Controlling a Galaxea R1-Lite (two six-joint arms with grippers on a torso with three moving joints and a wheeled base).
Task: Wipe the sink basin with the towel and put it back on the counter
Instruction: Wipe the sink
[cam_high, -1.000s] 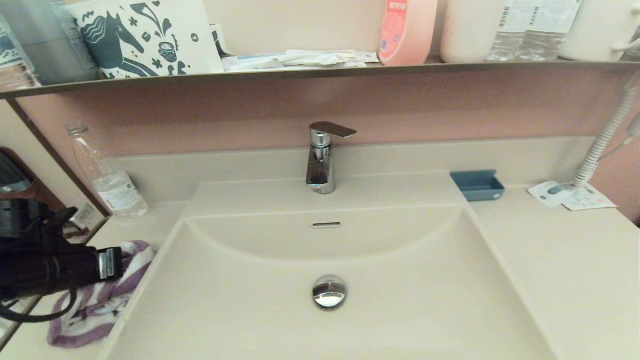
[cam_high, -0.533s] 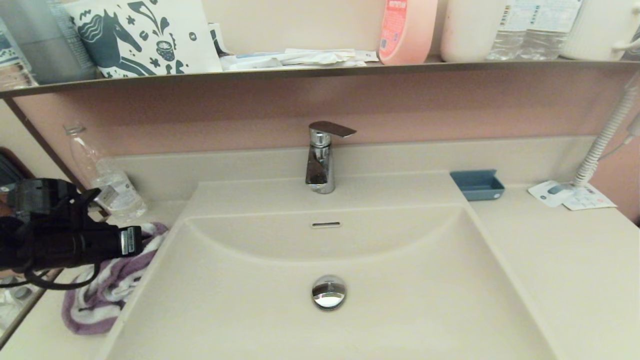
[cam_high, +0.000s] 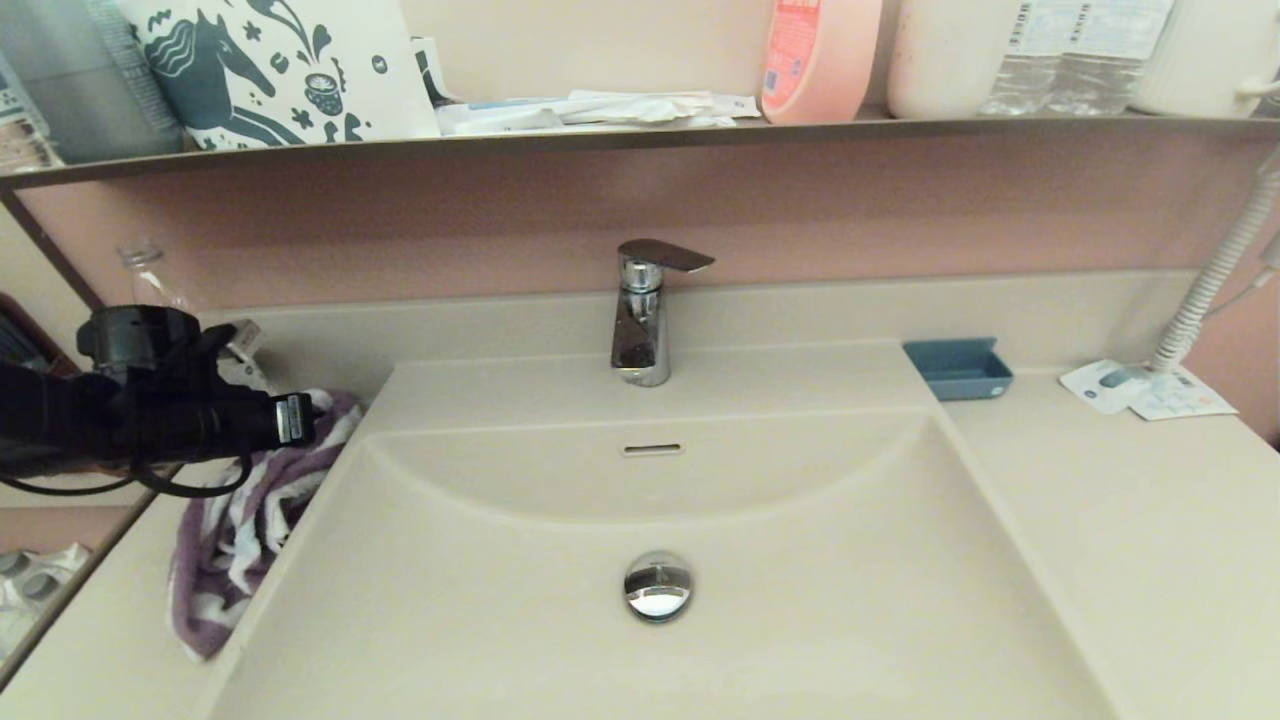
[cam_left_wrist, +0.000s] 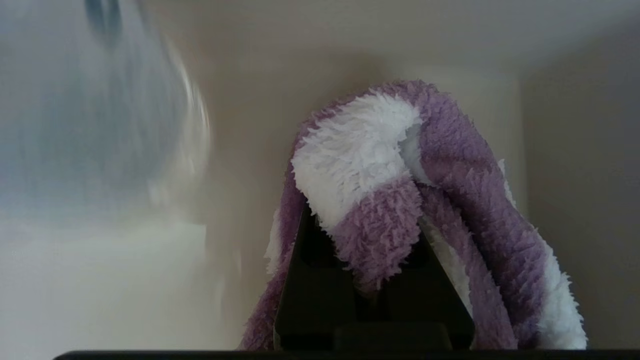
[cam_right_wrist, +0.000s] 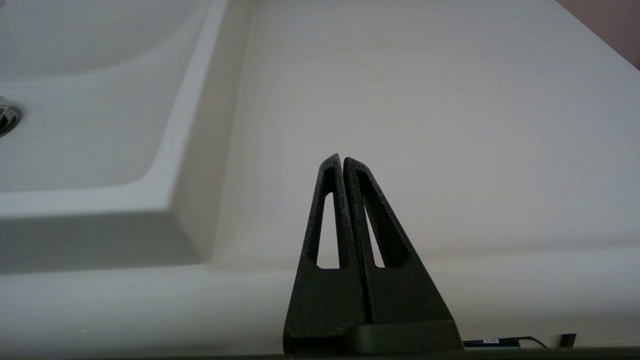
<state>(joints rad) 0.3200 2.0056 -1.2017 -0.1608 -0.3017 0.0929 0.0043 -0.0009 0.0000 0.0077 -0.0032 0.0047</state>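
Up left, the left hand (cam_left_wrist: 372, 280) is clamped on the towel (cam_left_wrist: 395, 200).

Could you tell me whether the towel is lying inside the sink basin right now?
No, the towel hangs from the left gripper over the counter left of the sink basin, whose bowl holds no cloth.

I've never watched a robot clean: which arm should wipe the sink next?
Left, probably. The left gripper already holds the towel beside the sink basin; the right gripper sits empty over the counter.
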